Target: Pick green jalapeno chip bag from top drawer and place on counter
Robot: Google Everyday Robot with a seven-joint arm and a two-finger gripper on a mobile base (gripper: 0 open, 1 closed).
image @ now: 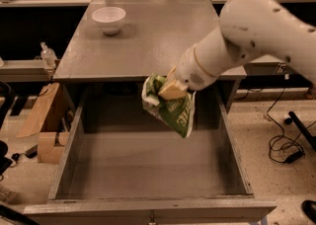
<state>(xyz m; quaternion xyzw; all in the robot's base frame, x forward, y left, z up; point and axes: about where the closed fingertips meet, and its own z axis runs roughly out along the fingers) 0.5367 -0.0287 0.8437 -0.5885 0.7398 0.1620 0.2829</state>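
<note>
My gripper (170,90) is shut on the green jalapeno chip bag (174,108), which hangs crinkled below it in the air. The bag is above the open top drawer (148,165), near the front edge of the grey counter (148,41). The drawer is pulled fully out and its flat grey bottom shows nothing in it. My white arm reaches in from the upper right.
A white bowl (108,19) stands at the back left of the counter. A cardboard box (42,120) and a clear bottle (48,56) are to the left of the cabinet. Cables (284,145) lie on the floor at the right. Tan wooden benches run behind.
</note>
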